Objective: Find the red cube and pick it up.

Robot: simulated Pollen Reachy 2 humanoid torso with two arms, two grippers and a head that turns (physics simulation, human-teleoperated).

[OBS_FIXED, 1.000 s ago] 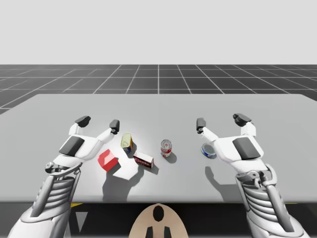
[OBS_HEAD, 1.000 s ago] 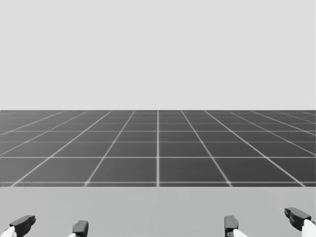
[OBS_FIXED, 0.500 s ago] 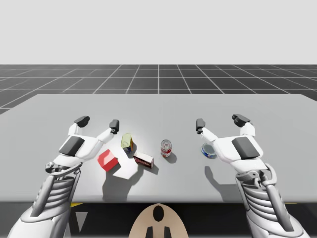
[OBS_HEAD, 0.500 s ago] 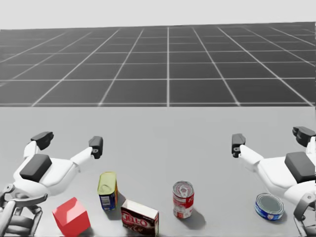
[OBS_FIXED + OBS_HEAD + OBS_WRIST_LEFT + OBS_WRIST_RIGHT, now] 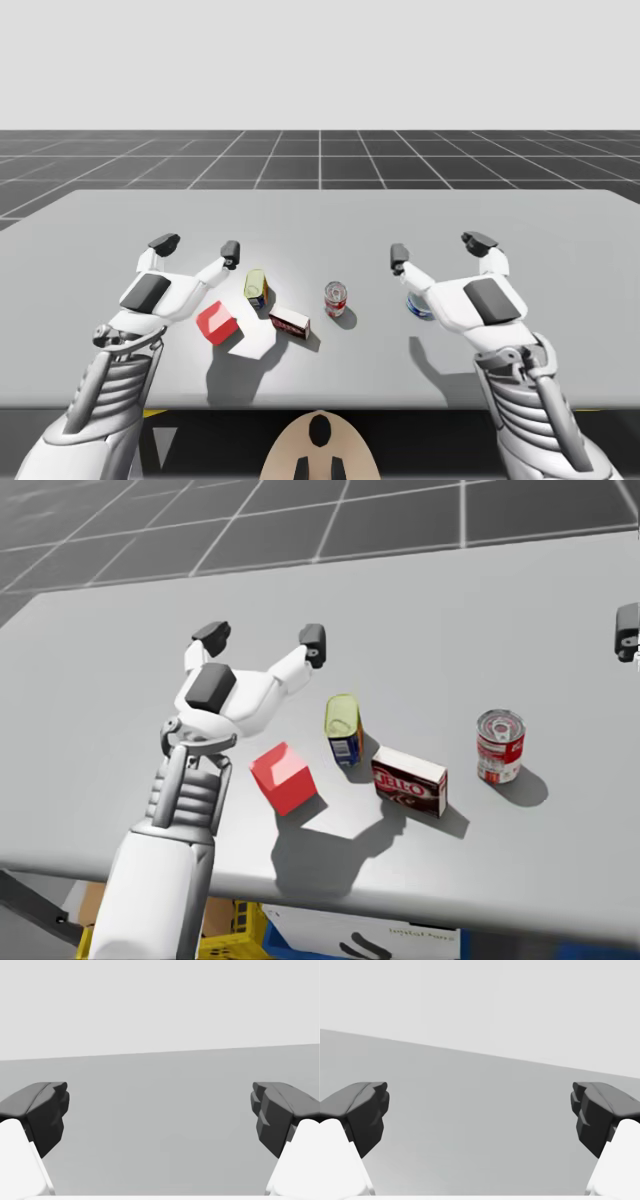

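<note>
The red cube (image 5: 216, 322) (image 5: 283, 777) sits on the grey table near its front edge, just below and to the right of my left hand. My left gripper (image 5: 197, 246) (image 5: 262, 639) (image 5: 160, 1117) hovers open above the table, beyond the cube, with nothing between its fingers. My right gripper (image 5: 436, 248) (image 5: 480, 1117) is open too, far to the right over a blue tin (image 5: 418, 305). One dark fingertip (image 5: 627, 631) of it reaches into the head view.
Right of the cube stand a yellow-topped blue can (image 5: 256, 287) (image 5: 343, 729), a dark red box (image 5: 289, 322) (image 5: 409, 780) and a red-and-white can (image 5: 335, 298) (image 5: 499, 745). The table's front edge (image 5: 330, 892) is close in front of the cube.
My head has turned down and to the left, bringing the cube and my left arm into the middle. My right gripper has shifted slightly left. The objects have not moved.
</note>
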